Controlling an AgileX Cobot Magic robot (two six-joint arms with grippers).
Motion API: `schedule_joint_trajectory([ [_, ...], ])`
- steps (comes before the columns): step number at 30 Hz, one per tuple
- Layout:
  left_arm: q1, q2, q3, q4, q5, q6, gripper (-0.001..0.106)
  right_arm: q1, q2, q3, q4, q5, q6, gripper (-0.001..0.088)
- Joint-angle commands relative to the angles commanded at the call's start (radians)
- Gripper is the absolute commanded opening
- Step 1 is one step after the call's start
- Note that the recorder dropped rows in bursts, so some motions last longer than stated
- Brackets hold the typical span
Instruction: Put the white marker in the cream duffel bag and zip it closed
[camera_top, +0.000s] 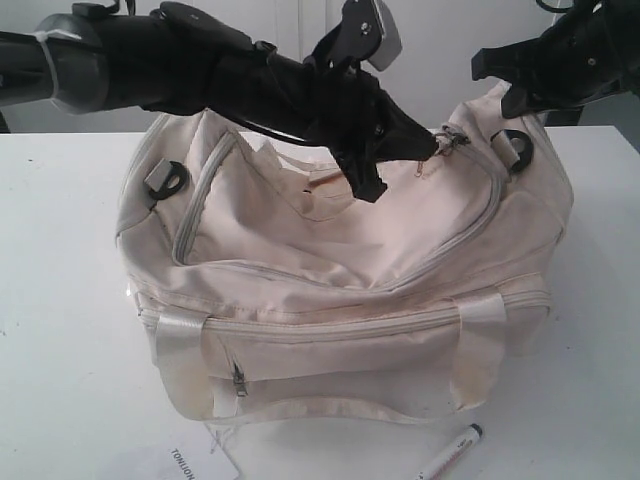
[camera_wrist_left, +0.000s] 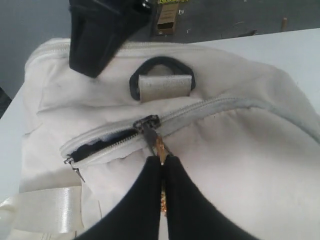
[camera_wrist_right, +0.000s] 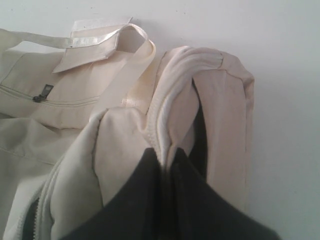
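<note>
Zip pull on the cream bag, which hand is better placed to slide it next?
Left. The left hand pinches the zip pull, while the right hand is shut on a fold of the cream duffel bag at its end, probably only bracing it.

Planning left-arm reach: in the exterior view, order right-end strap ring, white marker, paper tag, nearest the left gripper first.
1. strap ring, right beside the left gripper.
2. white marker, on the table, front right.
3. paper tag, front left.

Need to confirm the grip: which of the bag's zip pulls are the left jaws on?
The top zip's pull, clamped beside the black strap ring; the front pocket's pull hangs free lower down.
</note>
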Motion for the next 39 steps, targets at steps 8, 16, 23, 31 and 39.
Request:
schedule_joint_trajectory([
  [8, 0.000, -0.004, 0.000, -0.019, 0.069, -0.177, 0.000, 0.000, 0.000, 0.000, 0.006, 0.005, 0.000, 0.0000],
  [16, 0.000, -0.004, 0.000, -0.117, 0.137, -0.201, 0.000, 0.000, 0.000, 0.000, 0.006, 0.007, 0.000, 0.0000],
  [23, 0.000, -0.002, 0.000, -0.141, 0.195, -0.202, 0.000, 0.000, 0.000, 0.000, 0.006, 0.007, 0.000, 0.0000],
  [31, 0.000, 0.007, 0.000, -0.148, 0.266, -0.202, 0.000, 0.000, 0.000, 0.000, 0.006, 0.007, 0.000, 0.0000],
  [39, -0.035, 0.011, 0.000, -0.148, 0.283, -0.202, 0.000, 0.000, 0.000, 0.000, 0.010, 0.007, 0.000, 0.0000],
])
